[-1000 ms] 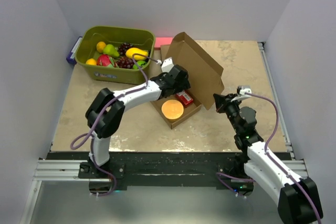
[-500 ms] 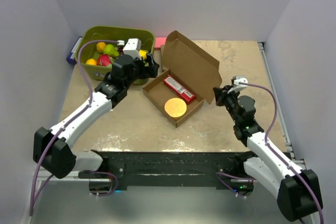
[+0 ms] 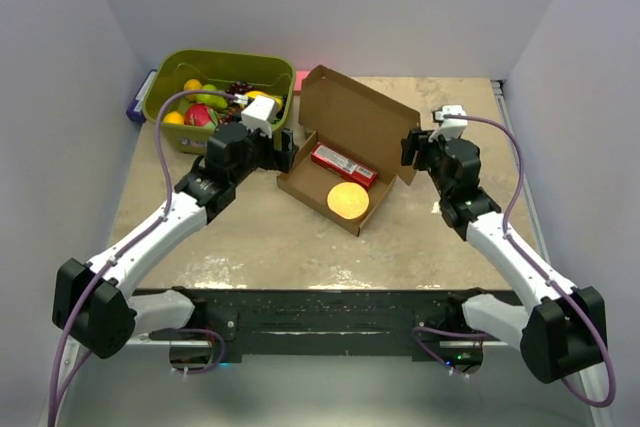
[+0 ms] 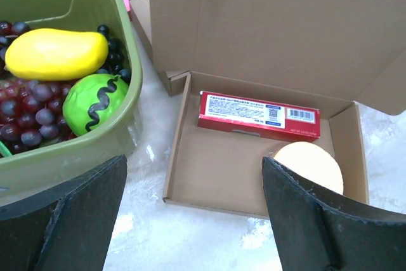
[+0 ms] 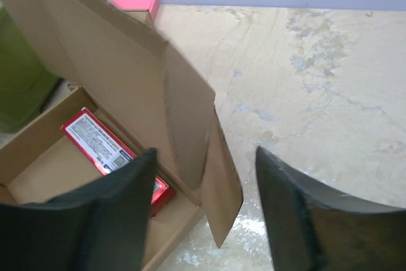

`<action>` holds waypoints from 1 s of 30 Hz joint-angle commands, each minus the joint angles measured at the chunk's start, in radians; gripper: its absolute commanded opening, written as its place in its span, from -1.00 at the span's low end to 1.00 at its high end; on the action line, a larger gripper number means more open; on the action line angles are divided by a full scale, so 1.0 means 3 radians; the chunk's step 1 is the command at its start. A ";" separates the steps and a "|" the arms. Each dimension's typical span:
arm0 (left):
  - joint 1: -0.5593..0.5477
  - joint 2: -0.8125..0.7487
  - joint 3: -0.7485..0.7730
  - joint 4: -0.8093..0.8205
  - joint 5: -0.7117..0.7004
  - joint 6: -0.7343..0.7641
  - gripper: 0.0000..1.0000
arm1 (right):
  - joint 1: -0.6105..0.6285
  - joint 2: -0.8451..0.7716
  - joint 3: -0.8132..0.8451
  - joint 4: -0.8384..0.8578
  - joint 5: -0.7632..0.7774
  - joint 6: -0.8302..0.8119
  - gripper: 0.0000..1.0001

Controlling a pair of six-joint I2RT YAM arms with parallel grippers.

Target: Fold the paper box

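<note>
The bench (image 3: 440, 237) carries everything, and the paper box (image 3: 360, 125) sits near its middle, with the tray flat and the lid standing up behind it, tilted back.

The left arm (image 3: 150, 237) reaches in a long line from the near edge toward the left side of the box. The right arm (image 3: 510, 257) is bent more steeply and ends at the box's right side.

A green tub (image 3: 215, 142) of toy fruit stands just beside the box on its left.

The left claw (image 3: 283, 150) is held high next to the left wall of the box, with its jaws spread wide and nothing between them. The right claw (image 3: 412, 150) is at the right end of the lid, also with its jaws apart. Its wrist camera shows the lid's side flap (image 5: 190, 125) standing in the gap. It perhaps brushes one finger, but I cannot tell.

A red packet (image 4: 259, 116) lies in the box along the back wall, and a round orange disc (image 3: 349, 199) lies in front of it. The left wrist view cuts off this disc at the right finger.

Only the right wrist view shows clearly a pink block (image 5: 130, 1) behind the box. Only the left wrist view shows the tub's yellow fruit (image 4: 54, 53), the striped green fruit (image 4: 95, 103) and the grapes (image 4: 28, 103) in detail.
</note>
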 commanded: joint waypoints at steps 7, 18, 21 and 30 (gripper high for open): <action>0.0007 -0.0318 -0.0057 0.0171 0.0117 -0.0046 0.82 | 0.0010 -0.0846 0.0332 -0.0809 0.0112 0.1042 0.77; 0.0002 -0.0282 -0.0093 0.0258 0.0460 -0.0173 0.89 | 0.0081 -0.0020 0.1386 -0.0944 -0.0338 0.1779 0.79; 0.0002 -0.0262 -0.0098 0.0243 0.0424 -0.0163 0.89 | 0.0081 0.0175 0.1493 -0.1043 0.0100 0.1658 0.82; 0.0007 -0.0170 -0.0098 0.0269 0.0613 -0.0184 0.89 | 0.0086 0.0554 0.1555 -0.1158 0.1078 0.0917 0.87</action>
